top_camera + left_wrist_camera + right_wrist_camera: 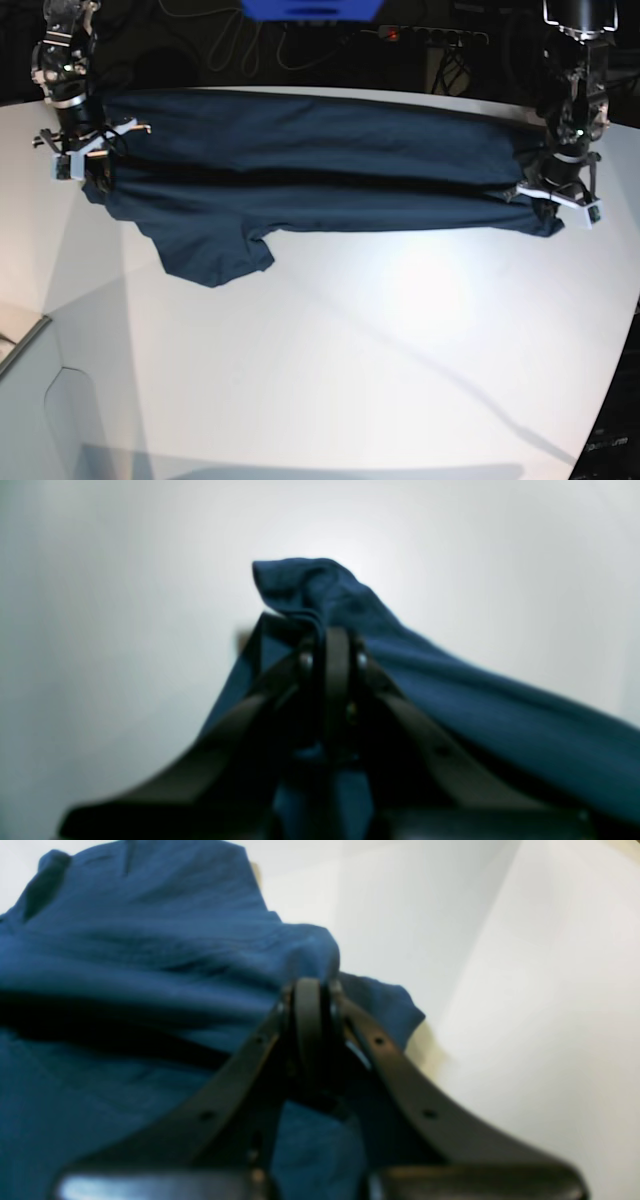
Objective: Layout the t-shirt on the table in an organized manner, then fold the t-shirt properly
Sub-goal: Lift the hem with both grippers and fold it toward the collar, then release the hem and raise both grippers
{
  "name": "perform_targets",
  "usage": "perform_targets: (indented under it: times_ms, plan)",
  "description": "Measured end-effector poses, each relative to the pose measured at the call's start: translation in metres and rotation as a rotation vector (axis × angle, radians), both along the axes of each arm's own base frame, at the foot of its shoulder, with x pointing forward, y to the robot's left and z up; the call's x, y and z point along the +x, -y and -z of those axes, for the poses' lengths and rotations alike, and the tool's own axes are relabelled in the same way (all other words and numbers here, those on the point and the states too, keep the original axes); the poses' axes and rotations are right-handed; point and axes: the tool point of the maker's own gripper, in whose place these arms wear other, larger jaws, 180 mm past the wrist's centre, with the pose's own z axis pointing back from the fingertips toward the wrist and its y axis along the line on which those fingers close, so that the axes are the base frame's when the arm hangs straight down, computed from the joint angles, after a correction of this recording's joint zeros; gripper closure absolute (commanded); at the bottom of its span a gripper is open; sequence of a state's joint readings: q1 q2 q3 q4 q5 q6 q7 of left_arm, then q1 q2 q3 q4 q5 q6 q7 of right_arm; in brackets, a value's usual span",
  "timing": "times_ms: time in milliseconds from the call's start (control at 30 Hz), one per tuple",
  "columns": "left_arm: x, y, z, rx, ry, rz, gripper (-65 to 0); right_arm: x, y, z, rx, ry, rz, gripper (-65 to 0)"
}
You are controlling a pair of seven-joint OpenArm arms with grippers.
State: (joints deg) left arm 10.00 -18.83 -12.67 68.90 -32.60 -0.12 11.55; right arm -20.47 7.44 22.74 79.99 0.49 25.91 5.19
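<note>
Left fingers [334,645]: pressed together on a bunched fold of the t-shirt [450,690], dark navy cloth rising above the tips and draping away to the right of the left wrist view.

Right fingers [312,1000]: likewise clamped on a gathered edge of the same garment, cloth filling the left of the right wrist view, a small flap showing past the tips.

T-shirt [310,165]: stretched lengthwise between the two arms along the far side of the table [380,340], folded over itself with a dark crease running its length; one sleeve [215,255] lies flat on the white surface toward the near side, close to the right arm's end.

Right gripper [85,160]: at the base view's left. Left gripper [560,195]: at its right.

Table: white, matte, curved far edge.
</note>
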Motion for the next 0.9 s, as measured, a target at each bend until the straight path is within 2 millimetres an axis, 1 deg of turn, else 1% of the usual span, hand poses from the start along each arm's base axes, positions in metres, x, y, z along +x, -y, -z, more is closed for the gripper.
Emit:
perform_targets:
  times_ms: [67,200,233,300,367,433,533,600,700,767,900]
  plan:
    - [-0.006,0.002,0.009,-0.015,-0.021,-0.017,-5.2,-0.003,-0.001,0.002,0.002,-0.008,-0.001,0.0]
    - [-0.012,-0.001,0.012,-0.01,-0.03,-0.023,-20.4,-0.012,-0.007,0.009,0.019,-0.029,0.005,0.0]
    - [-0.015,-0.001,0.013,-0.007,-0.034,-0.023,-23.3,-0.012,-0.007,0.009,0.018,-0.031,0.006,0.0]
    - [-0.017,0.003,0.009,-0.007,-0.03,-0.01,-28.2,-0.012,-0.006,0.008,0.017,-0.029,0.008,-5.3]
    - [-0.02,0.006,0.001,-0.002,-0.015,0.003,-30.7,-0.012,-0.006,0.007,0.017,-0.025,0.006,-11.5]
    - [-0.022,0.003,-0.01,-0.001,0.012,-0.004,-31.8,-0.017,-0.006,0.006,0.011,-0.03,0.001,-17.7]
    - [-0.019,-0.018,-0.029,0.028,0.061,-0.05,-31.8,-0.022,-0.007,-0.004,-0.01,-0.018,-0.011,-22.2]
    - [-0.02,-0.029,-0.035,0.042,0.075,-0.075,-31.8,-0.018,-0.008,-0.017,-0.023,0.015,-0.021,-22.2]
    - [-0.022,-0.04,-0.035,0.047,0.075,-0.108,-31.8,-0.01,-0.017,-0.031,-0.008,0.069,-0.013,-22.3]
    - [-0.023,-0.044,-0.032,0.047,0.065,-0.118,-31.8,-0.01,-0.02,-0.03,-0.003,0.064,-0.016,-22.3]
    - [-0.005,-0.047,-0.035,0.04,0.087,-0.131,-31.8,-0.01,-0.019,-0.03,-0.008,0.061,-0.016,-22.3]
